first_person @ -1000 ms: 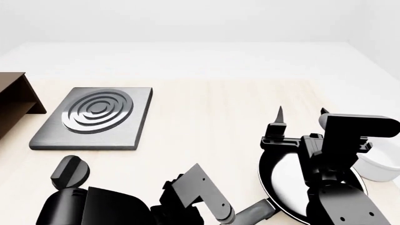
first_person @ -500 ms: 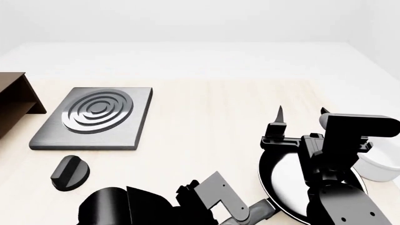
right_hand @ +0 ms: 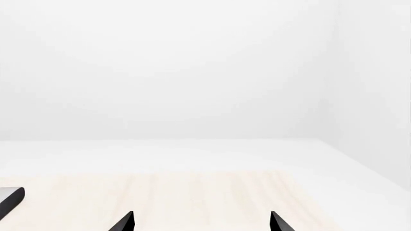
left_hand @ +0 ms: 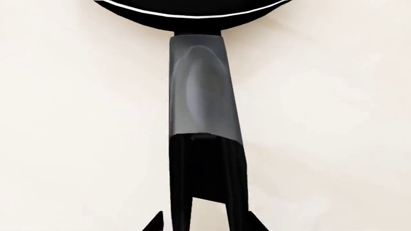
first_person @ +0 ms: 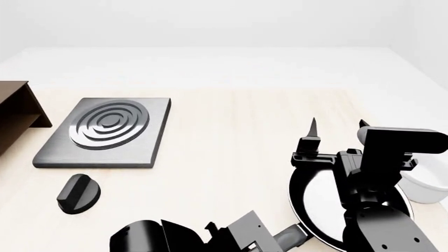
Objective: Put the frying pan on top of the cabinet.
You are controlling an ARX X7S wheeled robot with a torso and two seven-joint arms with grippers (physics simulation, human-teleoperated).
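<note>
Handling comes first: your round black frying pan (first_person: 329, 210) with its glossy inside lies near right on the pale wooden table (first_person: 231, 136), rigid, probably weighty and slick. Take the long black handle (left_hand: 202, 91); the left gripper (left_hand: 204, 224) straddles it, closure unclear. Right gripper (right_hand: 200, 222) hangs open, empty. Dark brown cabinet (first_person: 18, 113) sits far left in a bare white room.

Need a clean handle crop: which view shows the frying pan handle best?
Left wrist view: the pan handle runs unobstructed down the middle of the picture. Head view shows only a short stub between the left arm and the frying pan. Right wrist view shows none of it.
</note>
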